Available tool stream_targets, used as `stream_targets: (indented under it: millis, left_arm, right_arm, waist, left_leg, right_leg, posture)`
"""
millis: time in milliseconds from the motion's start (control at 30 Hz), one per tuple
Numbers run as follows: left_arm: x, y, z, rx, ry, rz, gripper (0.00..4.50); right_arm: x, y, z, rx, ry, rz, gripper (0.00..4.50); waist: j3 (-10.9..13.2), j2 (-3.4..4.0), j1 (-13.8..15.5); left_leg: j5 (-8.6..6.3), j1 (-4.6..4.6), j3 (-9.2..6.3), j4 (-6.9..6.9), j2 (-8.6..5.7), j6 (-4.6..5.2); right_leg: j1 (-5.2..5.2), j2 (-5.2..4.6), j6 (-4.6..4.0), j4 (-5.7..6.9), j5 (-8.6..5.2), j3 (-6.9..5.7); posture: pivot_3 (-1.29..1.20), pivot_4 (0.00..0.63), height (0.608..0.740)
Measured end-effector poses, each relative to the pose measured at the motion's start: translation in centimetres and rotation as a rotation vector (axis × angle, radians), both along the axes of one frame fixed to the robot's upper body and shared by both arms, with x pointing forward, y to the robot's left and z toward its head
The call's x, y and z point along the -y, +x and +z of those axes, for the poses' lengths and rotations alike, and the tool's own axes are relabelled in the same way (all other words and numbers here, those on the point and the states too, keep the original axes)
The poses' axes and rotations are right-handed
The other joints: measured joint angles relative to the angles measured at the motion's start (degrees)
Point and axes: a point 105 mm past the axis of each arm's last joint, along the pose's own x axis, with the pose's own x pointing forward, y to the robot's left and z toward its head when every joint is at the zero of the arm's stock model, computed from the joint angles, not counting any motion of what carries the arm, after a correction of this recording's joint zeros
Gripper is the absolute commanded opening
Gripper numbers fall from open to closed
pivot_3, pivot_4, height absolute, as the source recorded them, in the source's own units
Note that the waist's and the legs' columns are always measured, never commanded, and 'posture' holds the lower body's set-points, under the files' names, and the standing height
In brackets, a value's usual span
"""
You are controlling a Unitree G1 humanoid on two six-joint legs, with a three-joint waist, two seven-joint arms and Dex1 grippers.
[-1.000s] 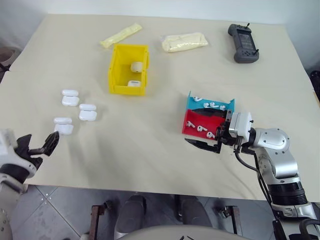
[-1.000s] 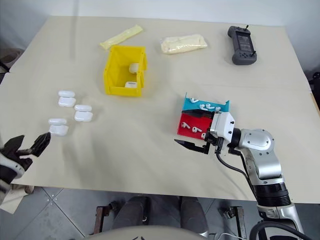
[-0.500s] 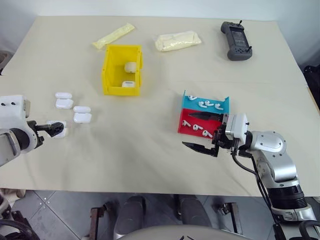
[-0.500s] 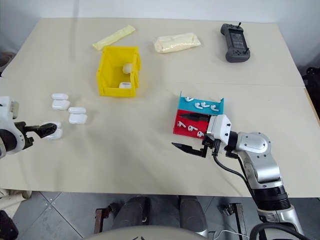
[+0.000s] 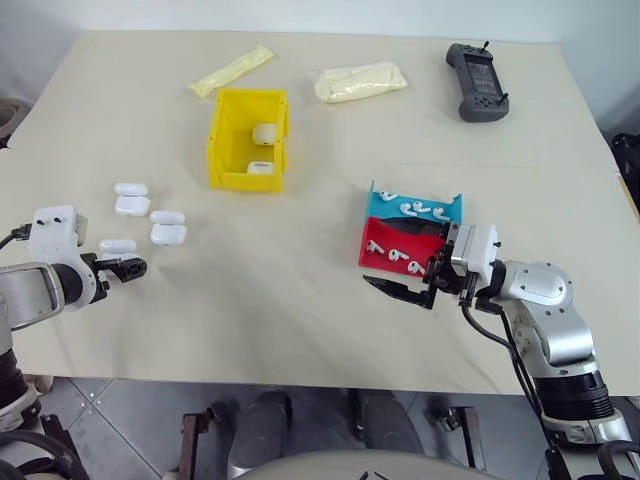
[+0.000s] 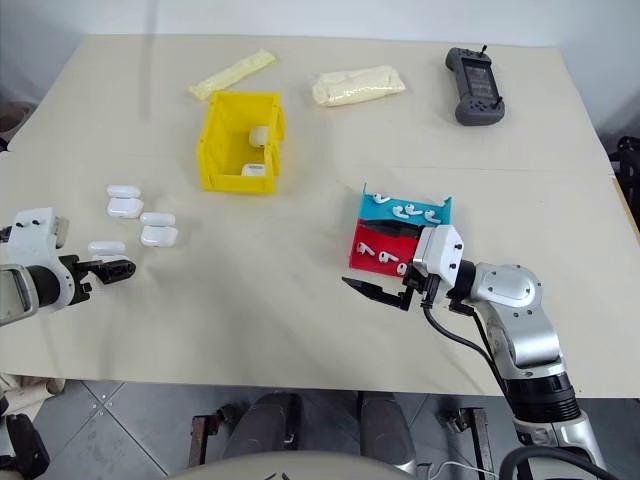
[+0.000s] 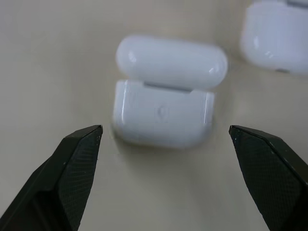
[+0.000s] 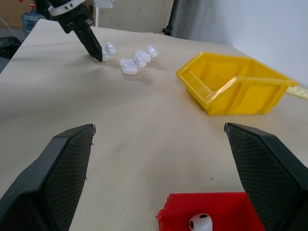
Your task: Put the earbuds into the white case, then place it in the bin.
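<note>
Three white cases lie at the table's left. The nearest white case [image 5: 118,246] [image 7: 163,113] has its lid open and sits just beyond the tips of my left gripper [image 5: 126,267], which is open, tilted down and holding nothing. Tiny white earbuds [image 5: 400,255] lie in a low red tray [image 5: 372,240] and in a blue tray [image 5: 378,200] behind it. My right gripper [image 5: 400,262] hangs open at the red tray's near side, one finger over the tray and one in front of it, nothing held. The yellow bin [image 5: 222,140] stands farther back with two cases inside.
Two other cases [image 5: 132,198] [image 5: 168,227] lie just beyond the nearest one. A black handheld controller [image 5: 478,82] and two pale yellow packets [image 5: 232,70] [image 5: 360,82] lie at the back. The table's front edge runs well in front of both grippers.
My left arm has swung in from the front left edge and tipped down, bringing its open fingers up to the nearest case. The right gripper has stayed put. The camera shifted slightly.
</note>
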Motion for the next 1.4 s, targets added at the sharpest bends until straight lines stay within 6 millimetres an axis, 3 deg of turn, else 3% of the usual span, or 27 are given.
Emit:
stream_targets:
  millis: [700, 833, 1233, 1400]
  left_arm:
    - [-0.6, 1.9, -0.3, -0.051, 0.016, -0.057, 4.48]
    - [-0.8, 1.7, -0.4, -0.067, 0.017, -0.060, 3.63]
    - [-0.6, 0.9, -0.5, -0.078, 0.036, -0.052, 3.63]
    - [-0.6, 0.8, -0.7, -0.071, 0.023, -0.053, 2.82]
  right_arm:
    - [0.1, -0.2, -0.2, -0.004, 0.028, -0.055, 4.50]
    - [0.0, -0.2, -0.1, -0.001, 0.034, -0.058, 4.50]
    - [-0.2, -0.2, -0.2, -0.001, 0.035, -0.059, 4.50]
    - [-0.2, -0.2, -0.2, -0.001, 0.035, -0.058, 4.50]
  waist:
    - [0.00, 0.01, -0.01]
    - [0.00, 0.01, -0.09]
    - [0.00, 0.01, -0.06]
    - [-0.01, 0.02, -0.08]
  left_leg:
    - [0.05, 0.01, 0.01, 0.00, -0.07, -0.02]
    - [0.05, 0.00, 0.03, 0.00, -0.06, -0.02]
    - [0.04, -0.01, 0.06, -0.01, -0.08, -0.02]
    - [0.05, 0.00, 0.06, -0.01, -0.07, -0.02]
  right_leg:
    - [-0.08, -0.03, 0.00, 0.14, 0.00, 0.02]
    - [-0.13, -0.02, 0.00, 0.21, 0.00, 0.04]
    - [-0.19, -0.04, 0.00, 0.28, 0.00, 0.06]
    - [-0.19, -0.04, 0.00, 0.27, 0.00, 0.07]
  posture:
    - [0.00, 0.150, 0.740]
    - [0.00, 0.150, 0.740]
    - [0.00, 0.150, 0.740]
    - [0.00, 0.150, 0.740]
